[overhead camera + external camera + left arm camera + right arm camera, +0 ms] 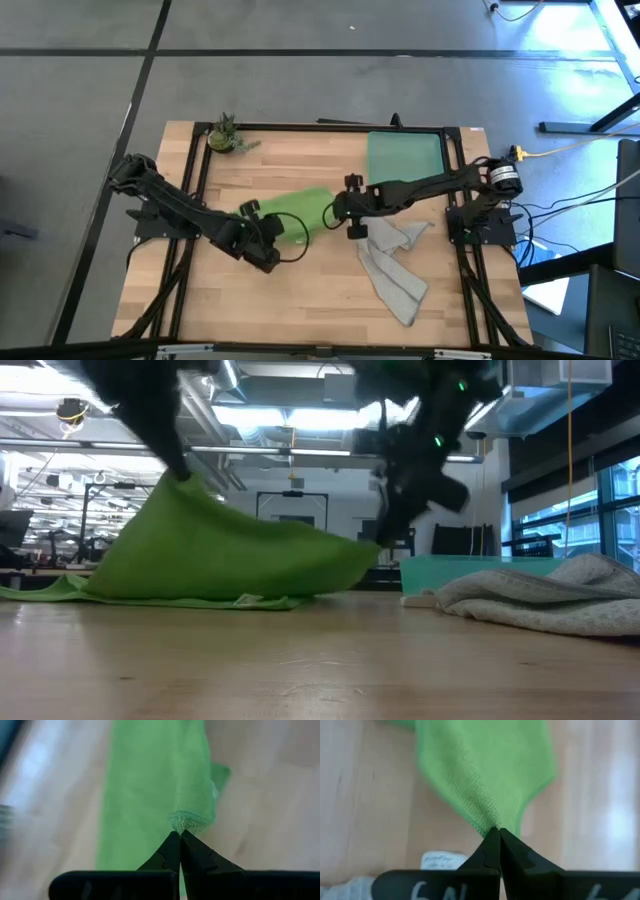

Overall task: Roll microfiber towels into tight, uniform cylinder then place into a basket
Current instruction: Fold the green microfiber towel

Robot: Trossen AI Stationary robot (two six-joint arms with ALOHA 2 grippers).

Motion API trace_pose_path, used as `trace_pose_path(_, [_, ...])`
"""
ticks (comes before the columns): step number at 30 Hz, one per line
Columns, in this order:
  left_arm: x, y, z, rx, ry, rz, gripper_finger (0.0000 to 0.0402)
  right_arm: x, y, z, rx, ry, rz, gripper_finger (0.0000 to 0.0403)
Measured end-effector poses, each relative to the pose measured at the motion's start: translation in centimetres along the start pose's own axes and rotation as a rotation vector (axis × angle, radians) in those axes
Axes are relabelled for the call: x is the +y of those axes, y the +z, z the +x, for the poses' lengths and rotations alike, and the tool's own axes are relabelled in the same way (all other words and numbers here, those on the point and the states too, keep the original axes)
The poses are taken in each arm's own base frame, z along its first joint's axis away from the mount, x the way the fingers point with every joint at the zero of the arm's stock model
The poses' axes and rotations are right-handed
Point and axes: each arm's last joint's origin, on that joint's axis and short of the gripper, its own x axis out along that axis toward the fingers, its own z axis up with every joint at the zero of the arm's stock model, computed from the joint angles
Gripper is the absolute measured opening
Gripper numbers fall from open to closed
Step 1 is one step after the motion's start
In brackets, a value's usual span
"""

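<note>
The left gripper (179,836) is pressed together on a bunched, knitted corner of the lime green towel (297,209), and the right gripper (496,832) is pinched on the opposite corner. Between them the soft cloth is held up off the table (300,290) in a tent-like slope, its lower edge lying flat on the pale wood. The grey towel (394,262) is left crumpled in loose folds beside the right arm. The shallow teal plastic basket (404,155) is seen at the table's far edge, across from a small potted plant (224,134).
</note>
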Motion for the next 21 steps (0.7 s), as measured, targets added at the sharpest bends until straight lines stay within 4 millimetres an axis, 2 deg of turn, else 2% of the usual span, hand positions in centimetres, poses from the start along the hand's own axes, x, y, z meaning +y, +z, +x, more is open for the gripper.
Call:
trace_pose_path(5, [1.6,2.3,-1.6,-0.034,0.107,0.025,0.0,-1.9,2.4,-2.7,-0.019,-0.076,-0.025,0.0001])
trace_pose_path(14, [5.6,5.6,-4.6,-0.046,0.306,0.032,0.0,-6.6,6.1,-8.1,-0.072,-0.213,-0.043,0.0])
trace_pose_path(21, [8.6,7.8,-7.0,-0.101,0.433,0.002,0.0,-9.6,7.3,-11.4,-0.111,-0.263,-0.037,0.0])
